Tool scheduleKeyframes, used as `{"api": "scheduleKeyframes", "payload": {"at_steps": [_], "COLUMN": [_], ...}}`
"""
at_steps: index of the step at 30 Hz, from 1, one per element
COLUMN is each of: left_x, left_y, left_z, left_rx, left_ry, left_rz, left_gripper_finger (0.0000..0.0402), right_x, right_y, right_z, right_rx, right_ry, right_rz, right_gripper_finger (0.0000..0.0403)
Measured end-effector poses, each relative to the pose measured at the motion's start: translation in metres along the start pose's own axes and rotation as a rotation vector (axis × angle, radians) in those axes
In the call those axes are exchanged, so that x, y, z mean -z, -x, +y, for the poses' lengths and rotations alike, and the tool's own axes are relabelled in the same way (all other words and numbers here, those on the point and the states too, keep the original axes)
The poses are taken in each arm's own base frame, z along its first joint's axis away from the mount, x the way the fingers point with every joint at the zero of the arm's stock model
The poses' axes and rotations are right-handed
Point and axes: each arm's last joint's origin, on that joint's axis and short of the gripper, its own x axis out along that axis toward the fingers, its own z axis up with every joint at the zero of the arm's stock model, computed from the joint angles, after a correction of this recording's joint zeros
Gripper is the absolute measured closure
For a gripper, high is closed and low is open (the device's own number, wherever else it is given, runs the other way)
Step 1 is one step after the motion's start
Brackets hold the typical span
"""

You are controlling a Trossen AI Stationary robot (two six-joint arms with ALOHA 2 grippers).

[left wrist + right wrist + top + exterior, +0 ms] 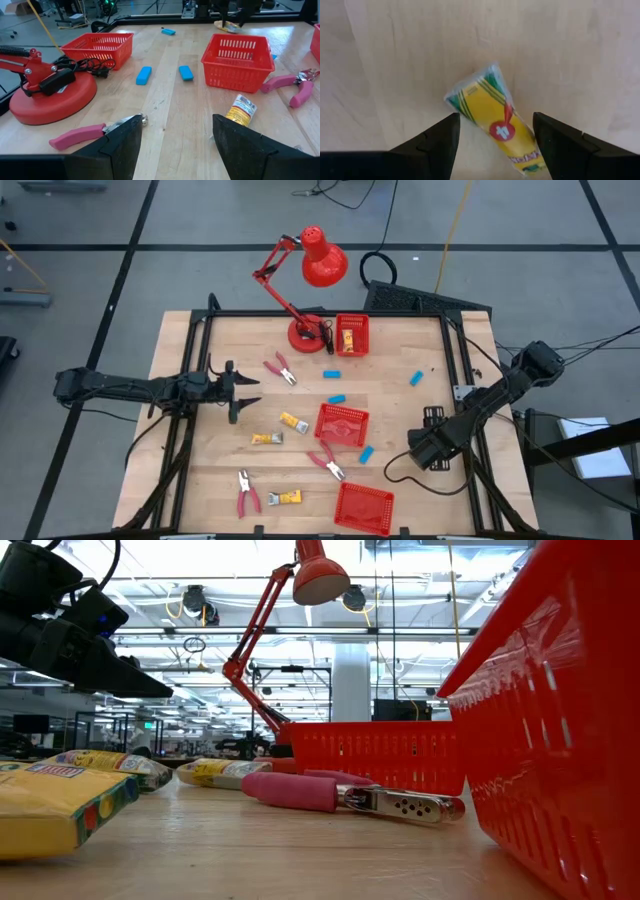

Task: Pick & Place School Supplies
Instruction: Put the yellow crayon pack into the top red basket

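Yellow crayon packet point(490, 117) lies flat and slanted on the bare wood of the table point(395, 60), straight below the right gripper point(496, 119). In the right wrist view it sits between the two spread fingers point(437, 140), which hold nothing; I cannot tell whether either one touches the wrapper. From above, the right gripper point(418, 448) hangs over the right part of the table and hides that packet.

A blue eraser point(366, 452) lies just left of it, beside the middle red basket point(342, 424). Pink-handled pliers point(327, 462) lie just in front of that basket. Two more crayon packets point(293, 422) point(266, 438) rest to the basket's left, and a third point(285, 498) lies near the front edge next to a second pair of pliers point(247, 492). Other erasers point(337, 397) point(332, 374) point(416, 379) are scattered toward the back. A front basket point(363, 508) stands at the near edge. A back basket point(351, 335) with something yellow in it stands beside the base of the red lamp point(305, 270).

The left gripper point(238, 392) hovers over the left side of the table, fingers wide apart and empty. A third pair of pliers point(80, 136) lies just beside one finger, and the nearest crayon packet point(240, 107) lies a little ahead of the other.
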Motion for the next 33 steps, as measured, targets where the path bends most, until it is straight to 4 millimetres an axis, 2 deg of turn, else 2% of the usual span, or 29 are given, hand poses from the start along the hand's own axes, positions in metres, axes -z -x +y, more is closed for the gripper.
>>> {"api": "scheduleKeyframes", "payload": {"at_steps": [5, 9, 12, 16, 26, 33], "left_x": [0.0, 0.0, 0.0, 0.0, 0.0, -0.002], "left_y": [0.0, 0.0, 0.0, 0.0, 0.0, 0.0], "left_z": [0.0, 0.0, 0.0, 0.0, 0.0, 0.0], "left_rx": [0.0, 0.0, 0.0, 0.0, 0.0, -0.001], "left_ry": [0.0, 0.0, -0.001, -0.003, -0.003, -0.006], "left_rz": [0.0, 0.0, 0.0, 0.0, 0.0, -0.017], "left_gripper_finger": [0.0158, 0.0158, 0.0158, 0.0158, 0.0158, 0.0158], "right_x": [0.002, 0.003, 0.001, -0.001, -0.005, -0.03], "right_y": [-0.005, -0.009, -0.012, -0.015, -0.015, -0.008], "right_z": [-0.001, -0.001, 0.0, 0.001, -0.001, -0.015], "right_rx": [0.001, 0.013, 0.019, 0.03, 0.088, 0.197], "right_ry": [0.007, 0.005, 0.002, 0.0, -0.053, -0.071], "right_rz": [0.001, 0.017, 0.026, 0.04, -0.01, -0.194], "right_gripper_finger": [0.0178, 0.0209, 0.0251, 0.0337, 0.0342, 0.0342]}}
